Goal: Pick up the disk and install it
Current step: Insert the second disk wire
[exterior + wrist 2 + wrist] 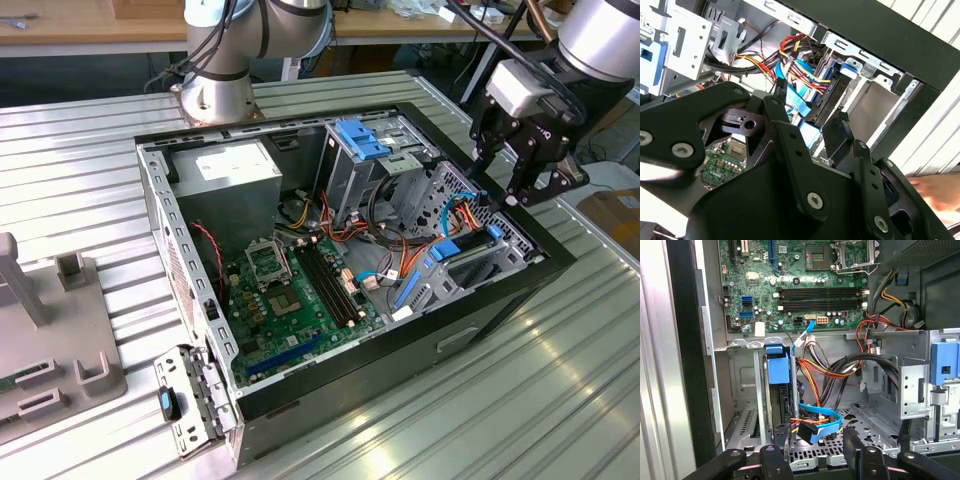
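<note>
The disk (468, 246), a black slab with blue side rails, stands on edge in the drive cage at the front corner of the open computer case (160, 220), on the exterior view's right. In the first wrist view its blue end tab and black body (778, 371) sit in the cage beside blue and orange cables. It also shows in the second wrist view (836, 92). My gripper (500, 182) hovers just above that cage, open, its black fingers (771, 464) apart and holding nothing. The open jaws also frame the cage in the second wrist view (810, 107).
Inside the case lie a green motherboard (290, 290), a grey power supply (235, 172) and a blue-latched bay (360, 138). Cable bundles (825, 372) crowd the cage. A grey fixture (50, 330) stands on the ribbed table at the exterior view's left. A blurred hand (935, 192) is beside the case.
</note>
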Controlling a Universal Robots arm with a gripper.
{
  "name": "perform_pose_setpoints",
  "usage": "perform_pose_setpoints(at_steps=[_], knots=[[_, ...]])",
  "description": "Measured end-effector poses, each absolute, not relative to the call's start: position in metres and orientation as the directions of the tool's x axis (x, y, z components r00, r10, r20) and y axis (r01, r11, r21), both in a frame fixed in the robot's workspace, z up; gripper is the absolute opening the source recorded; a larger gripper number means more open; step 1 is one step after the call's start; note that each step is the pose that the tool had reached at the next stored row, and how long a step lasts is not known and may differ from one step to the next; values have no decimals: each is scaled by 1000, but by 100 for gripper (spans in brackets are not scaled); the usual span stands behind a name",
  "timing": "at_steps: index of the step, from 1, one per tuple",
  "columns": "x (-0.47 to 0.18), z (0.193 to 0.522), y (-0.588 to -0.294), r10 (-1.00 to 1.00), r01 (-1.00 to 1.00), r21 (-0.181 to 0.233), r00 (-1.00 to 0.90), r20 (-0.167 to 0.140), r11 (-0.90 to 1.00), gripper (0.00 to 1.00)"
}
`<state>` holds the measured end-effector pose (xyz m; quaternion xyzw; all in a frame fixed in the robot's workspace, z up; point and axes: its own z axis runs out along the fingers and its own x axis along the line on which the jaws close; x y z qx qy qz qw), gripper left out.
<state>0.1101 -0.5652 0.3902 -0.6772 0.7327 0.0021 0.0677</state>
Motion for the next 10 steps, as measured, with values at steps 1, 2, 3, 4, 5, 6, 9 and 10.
perform_pose_setpoints(at_steps=[1, 2, 3, 4, 5, 6, 9, 10], knots=[[110, 390, -565, -992, -993, -88, -74, -102, 83, 56], [110, 390, -565, -992, -993, -88, -74, -102, 83, 56], [110, 390, -565, -992, -993, -88, -74, -102, 83, 56], [110, 390, -565, -992, -993, -88, -74, -102, 83, 56], [110, 390, -566, -992, -993, -88, -74, -102, 83, 56], [111, 390, -567, -992, -993, -89, -74, -102, 83, 56], [111, 390, -568, -993, -993, -89, -74, -95, 82, 56], [111, 390, -568, -993, -993, -90, -74, -87, 81, 56]])
